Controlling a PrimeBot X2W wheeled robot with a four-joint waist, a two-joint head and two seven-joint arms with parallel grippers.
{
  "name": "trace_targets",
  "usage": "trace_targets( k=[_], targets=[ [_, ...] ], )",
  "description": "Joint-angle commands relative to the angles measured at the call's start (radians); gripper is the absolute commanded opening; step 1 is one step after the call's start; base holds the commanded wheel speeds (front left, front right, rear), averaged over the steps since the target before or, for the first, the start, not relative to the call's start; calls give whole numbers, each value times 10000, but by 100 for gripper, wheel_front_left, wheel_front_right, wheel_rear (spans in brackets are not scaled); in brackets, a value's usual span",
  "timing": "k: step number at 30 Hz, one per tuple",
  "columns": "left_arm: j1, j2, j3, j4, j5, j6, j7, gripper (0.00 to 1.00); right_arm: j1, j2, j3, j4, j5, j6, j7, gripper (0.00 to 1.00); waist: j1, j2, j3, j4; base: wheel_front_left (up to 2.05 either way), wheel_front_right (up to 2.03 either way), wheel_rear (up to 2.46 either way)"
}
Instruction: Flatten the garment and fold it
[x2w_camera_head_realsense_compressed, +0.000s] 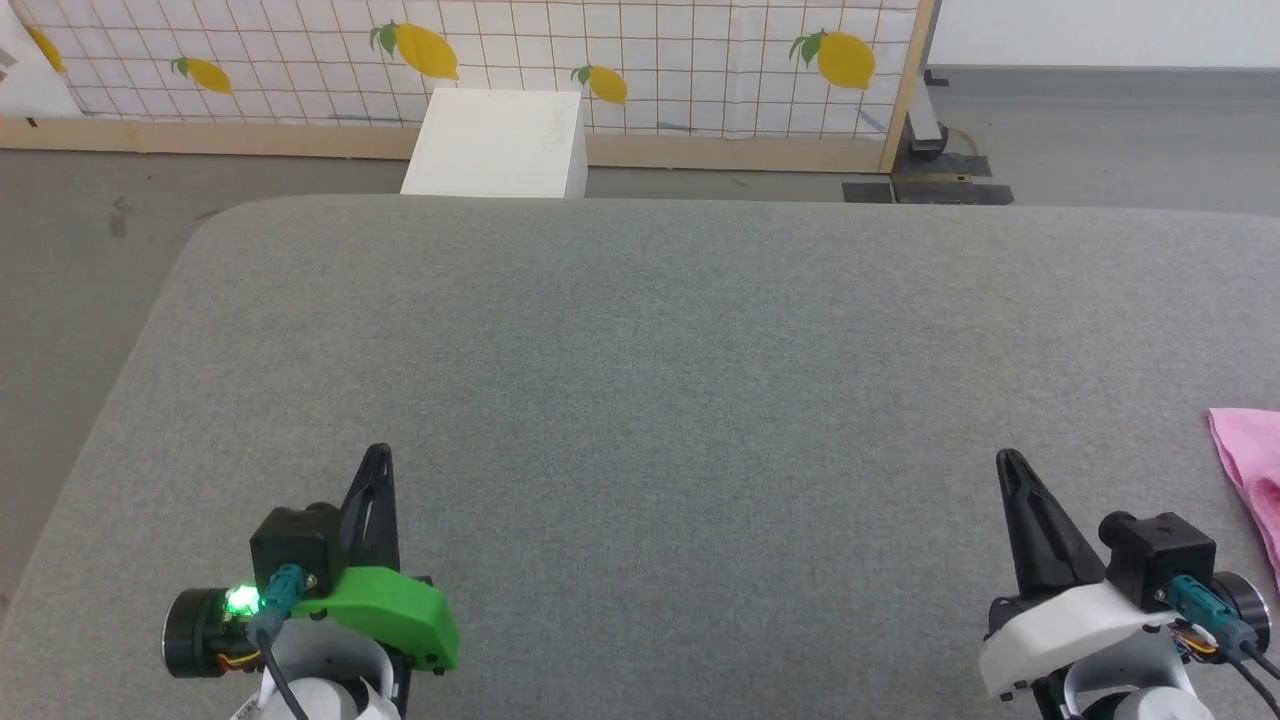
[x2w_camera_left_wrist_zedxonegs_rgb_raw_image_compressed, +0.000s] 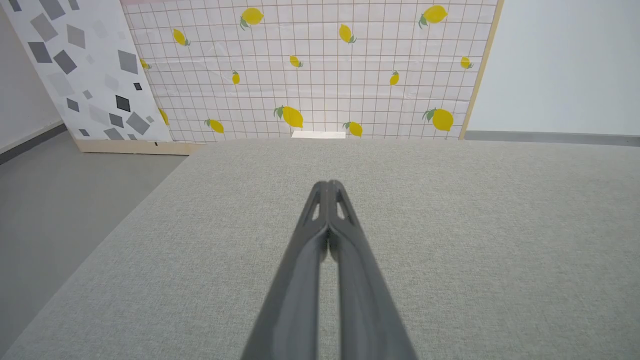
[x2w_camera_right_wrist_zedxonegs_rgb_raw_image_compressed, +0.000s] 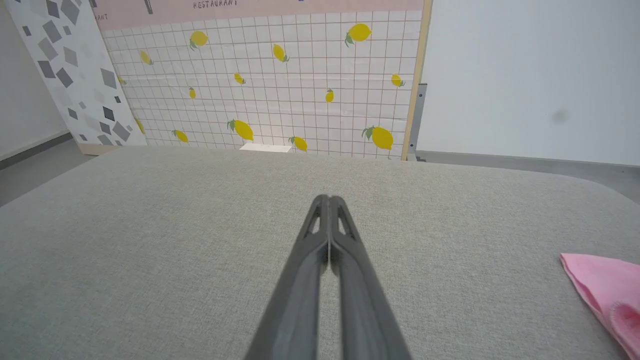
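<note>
Grey fabric tabletop (x2w_camera_head_realsense_compressed: 640, 350), lemon-print screen (x2w_camera_head_realsense_compressed: 620, 60) behind. Garment (x2w_camera_head_realsense_compressed: 1255, 460) lies at far right edge, mostly cut off, near my right pincer (x2w_camera_head_realsense_compressed: 1008, 458), untouched. My left pincer (x2w_camera_head_realsense_compressed: 380, 452) and right both closed, empty. No flattening or folding begun, I judge; whole task left.

1. "RESTAURANT", in dark capitals, is printed on the pink band (x2w_camera_right_wrist_zedxonegs_rgb_raw_image_compressed: 300, 6) along the top of the lemon-print panel (x2w_camera_right_wrist_zedxonegs_rgb_raw_image_compressed: 270, 85), as seen in the right wrist view.
2. Lower left on that band is a cut-off fragment that reads roughly "ANT".
3. The marks on the white box (x2w_camera_head_realsense_compressed: 495, 145) at the panel's foot are too faint to read.
</note>
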Motion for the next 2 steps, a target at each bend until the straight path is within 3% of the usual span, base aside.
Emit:
trace_targets(
  k=[1,2],
  targets=[
    [186,-81,66,-66,124,-69,50,0,-130,6,40,-88,-102,-11,77,0,0,0,-2,0,0,0,0],
    [191,-88,79,-78,145,-75,67,0,-132,6,45,-97,-119,-11,95,0,0,0,-3,1,0,0,0]
  ],
)
